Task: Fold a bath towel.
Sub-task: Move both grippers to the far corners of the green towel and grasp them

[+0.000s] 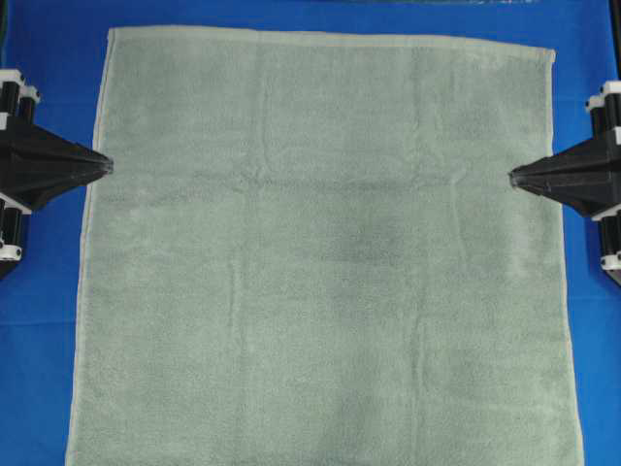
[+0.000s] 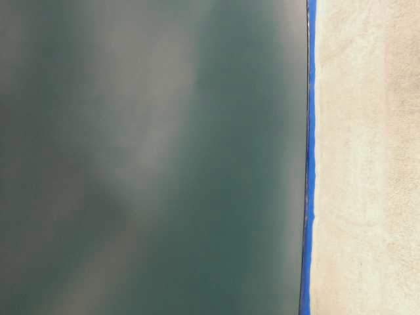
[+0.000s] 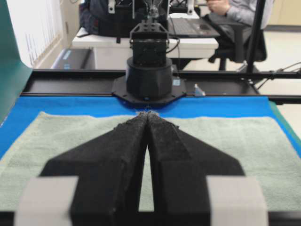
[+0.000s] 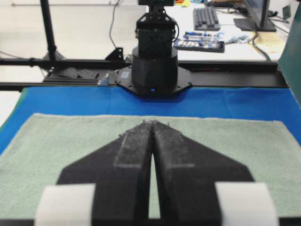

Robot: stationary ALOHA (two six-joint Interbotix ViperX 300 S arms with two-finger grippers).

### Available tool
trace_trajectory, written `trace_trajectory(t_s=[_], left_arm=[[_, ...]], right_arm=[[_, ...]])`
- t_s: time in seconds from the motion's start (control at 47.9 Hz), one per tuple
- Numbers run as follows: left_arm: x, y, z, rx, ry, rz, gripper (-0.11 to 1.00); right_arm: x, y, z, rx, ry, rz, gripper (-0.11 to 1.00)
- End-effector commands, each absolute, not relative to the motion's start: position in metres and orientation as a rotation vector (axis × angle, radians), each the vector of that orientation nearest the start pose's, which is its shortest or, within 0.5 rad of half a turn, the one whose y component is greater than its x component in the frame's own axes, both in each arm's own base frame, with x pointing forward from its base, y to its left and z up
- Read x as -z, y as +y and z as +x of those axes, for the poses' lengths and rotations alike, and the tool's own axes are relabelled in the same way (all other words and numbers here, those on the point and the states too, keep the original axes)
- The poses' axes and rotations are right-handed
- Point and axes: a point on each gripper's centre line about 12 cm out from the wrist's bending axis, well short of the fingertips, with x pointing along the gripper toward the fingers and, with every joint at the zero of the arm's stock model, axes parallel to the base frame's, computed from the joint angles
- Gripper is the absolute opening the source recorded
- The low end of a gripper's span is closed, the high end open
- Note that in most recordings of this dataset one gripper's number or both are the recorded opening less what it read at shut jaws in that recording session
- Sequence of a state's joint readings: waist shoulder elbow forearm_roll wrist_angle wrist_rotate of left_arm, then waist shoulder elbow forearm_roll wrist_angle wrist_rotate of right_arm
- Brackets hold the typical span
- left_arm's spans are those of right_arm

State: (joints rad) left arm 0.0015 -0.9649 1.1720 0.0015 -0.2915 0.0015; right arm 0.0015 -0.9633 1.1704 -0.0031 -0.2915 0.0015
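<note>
Ok so here's where I'm at: the bath towel (image 1: pixel 325 257) is spread flat and single-layer over the blue cloth (image 1: pixel 39 320) on the table, filling most of the overhead view and running off its near edge. Nothing folded yet, just a few faint creases across the middle.

Both claws are pinched fully closed with nothing in them. The left gripper (image 1: pixel 109 164) has its tip right at the towel's left hem, the right gripper (image 1: pixel 514 178) has its tip over the right-hand margin, and they point at each other across the cloth. From the wrist cams they look raised above the terry rather than pressing into it, but I can't swear to that.

Handling-wise I'd guess it's soft, floppy, a bit heavy for cloth, and grippy thanks to the looped pile. It won't slip out, but it'll sag and drag on the blue cloth, maybe bunching it. I reckon the best hold is at the two far corners (image 1: pixel 113 35), on the flat hem where it's thinner, one corner per claw, lifted evenly so it doesn't skew.

Around the rig: black rails past the table edge, each wrist cam looking at the opposite arm's base (image 3: pixel 148 77). There's a desk with a laptop (image 3: pixel 188 26) and someone seated behind one arm, and a keyboard (image 4: pixel 207 18) on a table behind the other. The table-level cam is basically blocked by a blurry dark green surface, useless
</note>
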Motion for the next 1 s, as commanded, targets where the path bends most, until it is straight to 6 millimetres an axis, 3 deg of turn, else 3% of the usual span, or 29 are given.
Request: trace_trajectory(t_s=[0.0,0.146,0.355,0.606,0.648,0.836,0.919,0.982], left_arm=[[-0.301,-0.003,0.204,0.014,-0.068,0.022,0.00],[-0.304,0.009,0.210,-0.041,0.032,0.039,0.00],[-0.311,0.046,0.220,-0.198,0.239,0.042,0.00],[-0.287,0.095,0.236,-0.336,0.537,0.061,0.02],[-0.281,0.102,0.239,-0.341,0.583,0.081,0.09],[-0.265,0.139,0.253,-0.384,0.721,0.140,0.64],[-0.253,0.159,0.257,-0.399,0.779,0.169,0.82],[-0.241,0.173,0.259,-0.415,0.814,0.166,0.88]], right_arm=[[-0.305,-0.004,0.201,0.019,-0.103,-0.021,0.00],[-0.311,-0.025,0.207,0.120,0.003,-0.029,0.00],[-0.302,-0.079,0.210,0.346,0.407,-0.015,0.00],[-0.273,-0.140,0.207,0.531,0.745,-0.026,0.01],[-0.265,-0.153,0.206,0.556,0.813,-0.034,0.05],[-0.243,-0.193,0.217,0.556,0.989,-0.088,0.60],[-0.231,-0.210,0.224,0.543,1.049,-0.087,0.61],[-0.218,-0.221,0.228,0.533,1.091,-0.072,0.58]])
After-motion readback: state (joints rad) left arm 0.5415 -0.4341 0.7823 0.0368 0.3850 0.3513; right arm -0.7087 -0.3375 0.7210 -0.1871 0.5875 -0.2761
